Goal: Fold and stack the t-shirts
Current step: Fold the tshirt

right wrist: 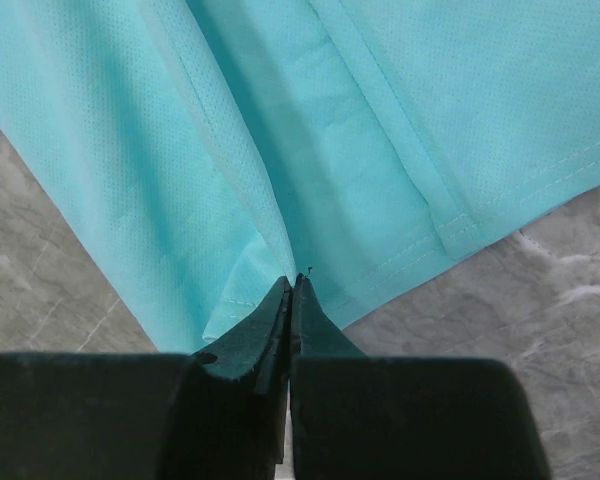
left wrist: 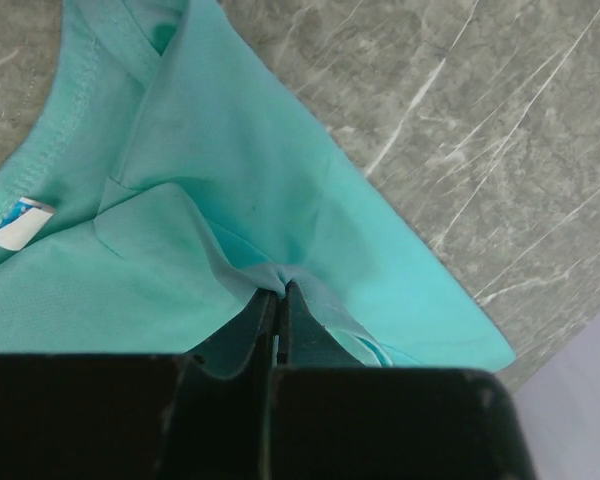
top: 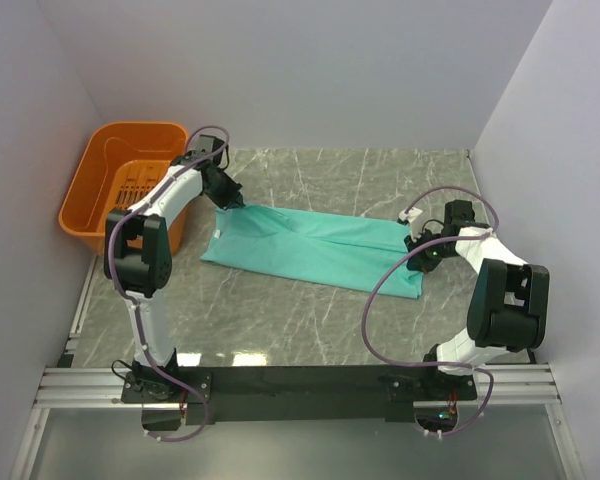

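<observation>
The worktop (top: 310, 320) is mostly bare marble, and the t-shirt (top: 310, 245) lies across its middle as a long folded band, collar end toward the far left corner and hem end toward the right edge. The orange basket (top: 105, 195) sits in that far left corner, just beside your left arm (top: 160, 205), so a wide swing of that elbow could knock it. Your right arm (top: 485, 250) has a cable (top: 365, 305) looping over the near edge of the cloth, and I'd expect it to drag the band if you sweep inward. The left jaws are pinched tight on a small gather of cloth near the collar; the right jaws are closed just as tightly on a thin fold at the hem end (neither shows any gap). Both bites look shallow, so pulling the ends apart or lifting unevenly could slip the thin cloth free and undo the fold. The white label (left wrist: 22, 222) lies face up beside the collar.
</observation>
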### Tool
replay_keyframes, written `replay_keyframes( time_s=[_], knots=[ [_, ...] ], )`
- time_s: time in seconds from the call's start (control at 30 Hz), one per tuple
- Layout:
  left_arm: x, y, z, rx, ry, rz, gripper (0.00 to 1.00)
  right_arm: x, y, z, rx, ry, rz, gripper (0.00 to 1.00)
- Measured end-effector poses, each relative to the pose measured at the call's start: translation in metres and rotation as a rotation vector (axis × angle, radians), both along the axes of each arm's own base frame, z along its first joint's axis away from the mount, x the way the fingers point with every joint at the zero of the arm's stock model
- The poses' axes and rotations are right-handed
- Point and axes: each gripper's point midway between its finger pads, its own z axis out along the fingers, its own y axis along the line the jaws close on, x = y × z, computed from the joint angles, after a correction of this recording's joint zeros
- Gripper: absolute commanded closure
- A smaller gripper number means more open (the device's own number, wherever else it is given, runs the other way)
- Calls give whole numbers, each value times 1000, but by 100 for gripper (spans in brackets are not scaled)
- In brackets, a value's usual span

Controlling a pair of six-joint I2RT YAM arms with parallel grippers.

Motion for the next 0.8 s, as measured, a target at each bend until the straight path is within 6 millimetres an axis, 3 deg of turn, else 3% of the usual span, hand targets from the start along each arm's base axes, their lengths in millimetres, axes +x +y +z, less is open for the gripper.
replay_keyframes(
  time_s=[0.1,0.17,0.2,0.27,0.33,0.47,0.6,0.67,0.7,0.8],
  knots=[
    [5,-1,-1,0,-1,0,96,1,0,0,5,1,-15,98],
    [8,-2,-2,1,-1,-1,83,3,0,1,9,0,-27,96],
    [10,-2,-2,1,1,0,66,4,0,1,12,-2,-37,87],
    [12,-2,-3,5,1,-8,54,8,0,2,16,-9,-56,82],
    [14,-2,-1,8,-6,-11,44,14,-2,4,15,-26,-86,69],
    [22,0,11,32,-46,-31,31,26,-11,10,-12,-82,-185,59],
    [26,2,30,63,-125,-88,28,41,-28,30,-57,-175,-322,55],
    [19,3,45,72,-188,-129,27,48,-34,44,-64,-231,-364,55],
    [13,4,52,74,-212,-148,12,49,-35,49,-61,-248,-367,54],
    [-27,7,74,70,-299,-220,11,39,-27,60,-27,-262,-281,50]
  ],
)
